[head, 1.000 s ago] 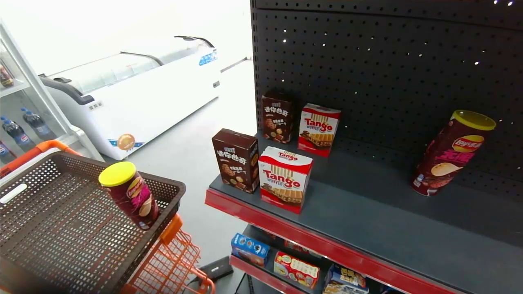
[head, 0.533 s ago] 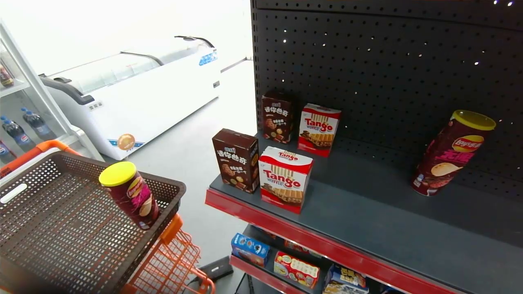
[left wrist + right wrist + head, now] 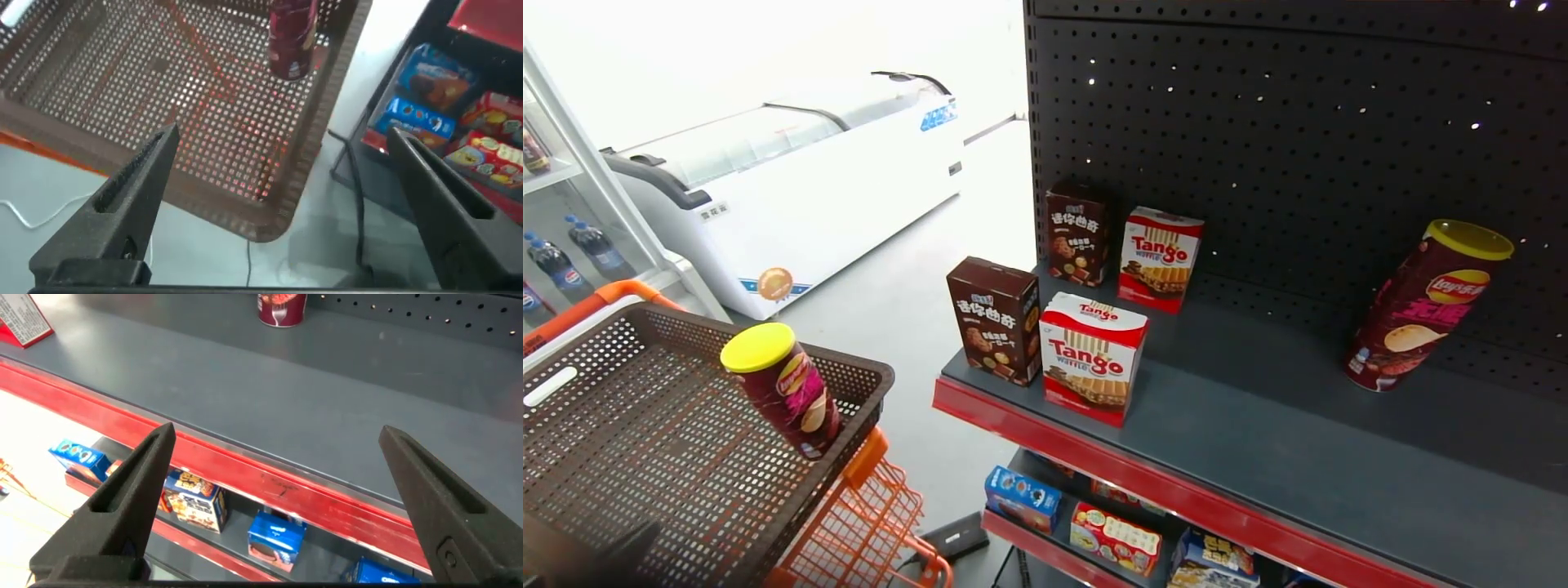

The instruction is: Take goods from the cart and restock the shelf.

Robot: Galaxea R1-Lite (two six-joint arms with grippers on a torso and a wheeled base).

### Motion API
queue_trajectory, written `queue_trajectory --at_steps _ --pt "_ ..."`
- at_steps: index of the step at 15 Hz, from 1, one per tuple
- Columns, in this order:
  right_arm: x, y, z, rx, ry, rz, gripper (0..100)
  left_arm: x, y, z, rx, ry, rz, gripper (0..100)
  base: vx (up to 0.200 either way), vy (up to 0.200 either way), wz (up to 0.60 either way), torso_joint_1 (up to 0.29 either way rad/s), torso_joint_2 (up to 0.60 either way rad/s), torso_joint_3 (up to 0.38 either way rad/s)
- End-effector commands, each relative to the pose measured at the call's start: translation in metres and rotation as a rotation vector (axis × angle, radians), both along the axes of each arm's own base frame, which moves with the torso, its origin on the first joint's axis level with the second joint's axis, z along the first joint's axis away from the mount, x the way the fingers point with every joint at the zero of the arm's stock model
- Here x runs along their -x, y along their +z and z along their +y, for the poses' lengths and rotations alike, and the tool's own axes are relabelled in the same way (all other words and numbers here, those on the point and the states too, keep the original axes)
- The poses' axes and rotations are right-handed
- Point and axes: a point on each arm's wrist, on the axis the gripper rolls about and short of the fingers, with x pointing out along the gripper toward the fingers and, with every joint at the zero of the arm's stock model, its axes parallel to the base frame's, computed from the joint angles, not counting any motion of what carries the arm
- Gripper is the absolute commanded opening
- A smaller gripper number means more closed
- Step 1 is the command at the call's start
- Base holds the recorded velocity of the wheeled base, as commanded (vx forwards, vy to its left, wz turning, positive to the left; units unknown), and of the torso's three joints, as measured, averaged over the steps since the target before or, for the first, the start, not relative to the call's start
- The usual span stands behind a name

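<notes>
Currently both tools are released. The left tool hangs above the cart, where a can stands in the corner nearest the shelf. The right tool is held in front of the shelf, well short of a second can.

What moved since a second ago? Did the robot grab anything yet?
A dark part of the left arm has crept into the near corner of the head view, over the cart basket. Nothing was grabbed or let go. The yellow-lidded chips can in the basket, the other chips can on the shelf and the snack boxes stayed put.
</notes>
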Motion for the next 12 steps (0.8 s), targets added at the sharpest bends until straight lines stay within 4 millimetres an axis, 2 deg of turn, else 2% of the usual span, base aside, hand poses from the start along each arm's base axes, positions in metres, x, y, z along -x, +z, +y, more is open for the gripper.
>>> queue_trajectory --at_steps 1,6,12 --pt "0.000 0.000 0.000 0.000 0.001 0.000 100 -0.049 -0.018 0.018 0.035 0.042 0.175 100 0.000 0.000 0.00 0.000 0.00 0.000" --pt "0.000 0.000 0.000 0.000 0.001 0.000 100 -0.098 -0.043 0.031 0.016 0.035 0.064 100 0.000 0.000 0.00 0.000 0.00 0.000" --pt "0.000 0.000 0.000 0.000 0.000 0.000 100 -0.145 -0.071 0.029 0.012 -0.027 0.012 100 0.000 0.000 0.00 0.000 0.00 0.000"
